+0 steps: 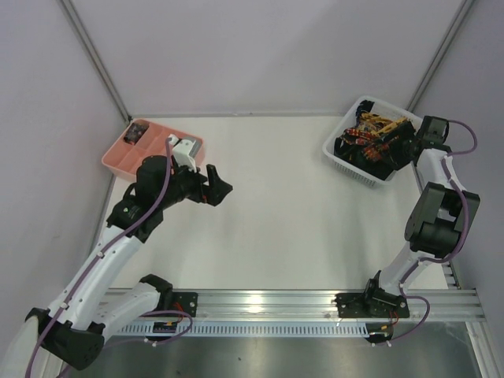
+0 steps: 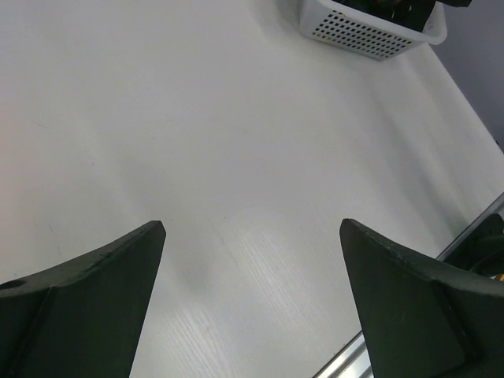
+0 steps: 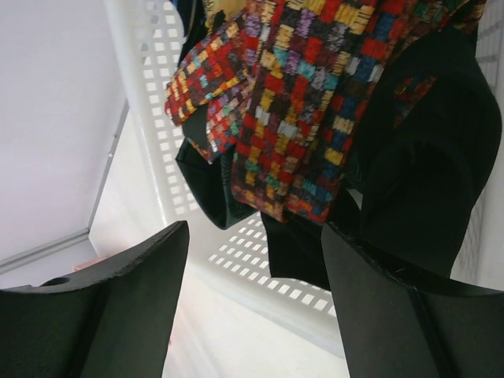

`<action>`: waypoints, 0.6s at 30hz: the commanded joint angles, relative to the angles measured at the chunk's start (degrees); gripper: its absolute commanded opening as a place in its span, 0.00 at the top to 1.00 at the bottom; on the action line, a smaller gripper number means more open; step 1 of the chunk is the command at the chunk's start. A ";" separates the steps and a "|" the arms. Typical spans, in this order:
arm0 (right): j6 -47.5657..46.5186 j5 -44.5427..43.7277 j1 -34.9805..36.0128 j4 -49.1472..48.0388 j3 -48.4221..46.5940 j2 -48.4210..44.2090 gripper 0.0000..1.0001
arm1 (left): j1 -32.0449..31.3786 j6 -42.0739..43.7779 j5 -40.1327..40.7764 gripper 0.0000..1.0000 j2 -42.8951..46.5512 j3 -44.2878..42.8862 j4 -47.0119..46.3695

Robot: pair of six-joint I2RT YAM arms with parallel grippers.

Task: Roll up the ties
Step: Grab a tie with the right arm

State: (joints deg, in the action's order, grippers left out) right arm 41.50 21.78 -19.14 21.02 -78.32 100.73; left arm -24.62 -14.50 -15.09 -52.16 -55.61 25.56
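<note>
Right gripper (image 3: 256, 228) is hovering with jaws apart over the ties (image 3: 291, 118) in the white basket (image 3: 157, 118), far right. Left gripper (image 2: 252, 224) is hanging wide apart above the counter (image 2: 236, 118).

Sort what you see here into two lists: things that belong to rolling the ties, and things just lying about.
Belongs to the job:
ties, heaped in the white basket
right hand, open, close to them

Just lying about:
white basket, merely holding the ties
pink tray, far left
left hand, open above bare table
</note>
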 commanded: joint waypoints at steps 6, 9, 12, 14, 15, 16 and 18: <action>-4.40 -2.88 -0.02 0.17 -1.84 0.44 0.27 | -0.16 5.45 1.99 0.00 -2.50 -4.68 1.69; -5.37 -2.71 -0.20 -2.20 -1.13 1.66 0.27 | -0.25 5.28 1.74 0.00 -3.03 -4.77 1.42; -4.50 -1.30 -0.11 -5.71 -1.92 4.47 0.30 | -0.25 5.10 0.94 0.01 -4.17 -5.73 0.98; -3.62 -0.25 0.15 -7.91 -3.49 5.79 0.32 | -0.25 5.01 0.59 0.01 -4.88 -6.35 0.98; -3.44 0.01 0.24 -8.01 -4.28 7.45 0.33 | -0.25 4.92 0.42 0.01 -5.05 -6.52 1.16; -3.26 0.02 0.41 -8.09 -5.25 8.25 0.34 | -0.25 4.92 0.33 0.01 -5.32 -6.61 1.24; -2.39 0.54 0.68 -8.36 -7.80 10.44 0.44 | -0.25 4.75 -0.11 0.02 -5.84 -7.14 1.95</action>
State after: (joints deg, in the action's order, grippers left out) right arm 38.13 20.99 -18.94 16.67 -81.49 108.79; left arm -24.69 -10.90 -13.85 -57.60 -59.61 27.68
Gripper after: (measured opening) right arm 0.600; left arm 0.986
